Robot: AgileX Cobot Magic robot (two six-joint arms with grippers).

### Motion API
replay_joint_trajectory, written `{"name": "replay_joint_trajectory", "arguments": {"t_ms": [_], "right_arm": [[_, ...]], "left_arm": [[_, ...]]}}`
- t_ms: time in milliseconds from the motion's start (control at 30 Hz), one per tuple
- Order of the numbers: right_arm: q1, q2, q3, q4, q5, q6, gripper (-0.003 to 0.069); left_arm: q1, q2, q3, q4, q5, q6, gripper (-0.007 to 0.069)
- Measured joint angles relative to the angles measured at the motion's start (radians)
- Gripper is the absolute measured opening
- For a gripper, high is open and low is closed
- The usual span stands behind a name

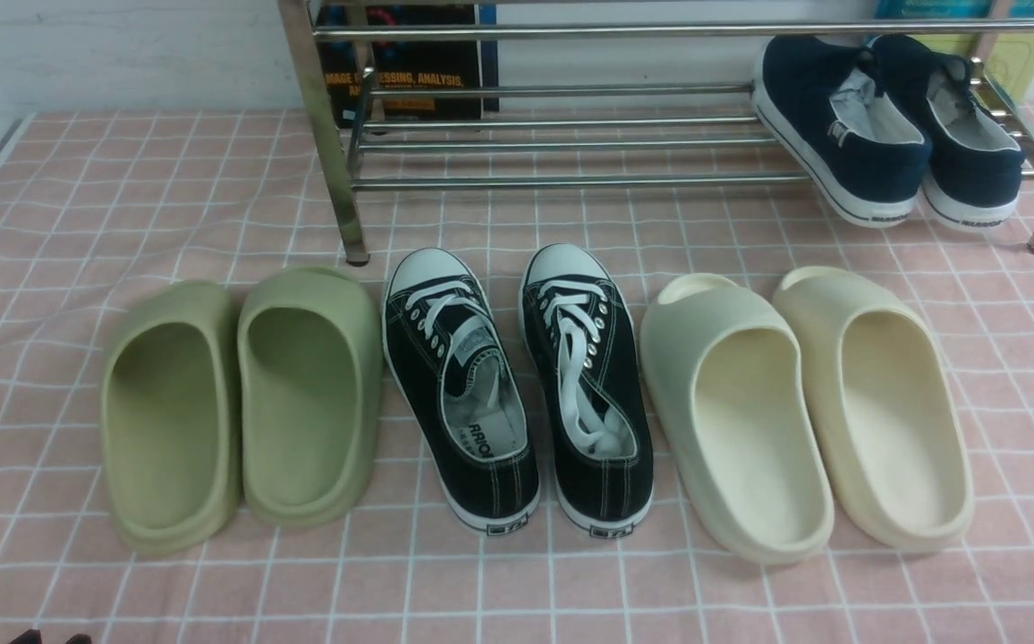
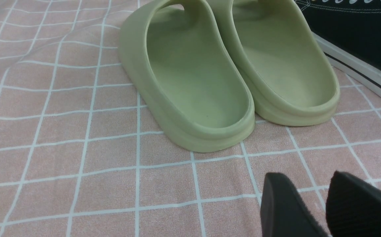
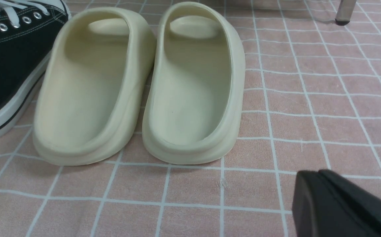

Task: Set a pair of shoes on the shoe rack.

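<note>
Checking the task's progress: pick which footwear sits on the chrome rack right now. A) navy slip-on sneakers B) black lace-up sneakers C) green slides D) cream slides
A: the navy slip-on sneakers rest on the bars at the right end of the shoe rack; the other three pairs stand on the pink checked cloth.

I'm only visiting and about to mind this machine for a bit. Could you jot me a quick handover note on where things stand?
Left gripper: open, empty, low over the cloth near the green slippers.
Right gripper: shut, empty, near the cream slippers.
Navy shoes: both on the rack, at its right end, side by side, heels toward the robot.
Done: the pair is on the rack.
Left: nothing that I can see. The black lace-ups and both slipper pairs lie in a row on the cloth.
</note>
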Motion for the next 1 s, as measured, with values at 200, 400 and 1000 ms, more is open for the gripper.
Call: {"name": "replay_joint_trajectory", "arguments": {"t_ms": [200,400,1000], "right_arm": [[0.0,0.0,0.0,0.0,0.0,0.0,-0.0008],[0.0,0.0,0.0,0.0,-0.001,0.0,-0.0007],[0.0,0.0,0.0,0.0,-0.001,0.0,0.0005]], "left_arm": [[0.0,0.0,0.0,0.0,0.0,0.0,0.0239],[0.0,0.0,0.0,0.0,0.0,0.0,0.0239],[0.0,0.0,0.0,0.0,0.0,0.0,0.0239]]}}
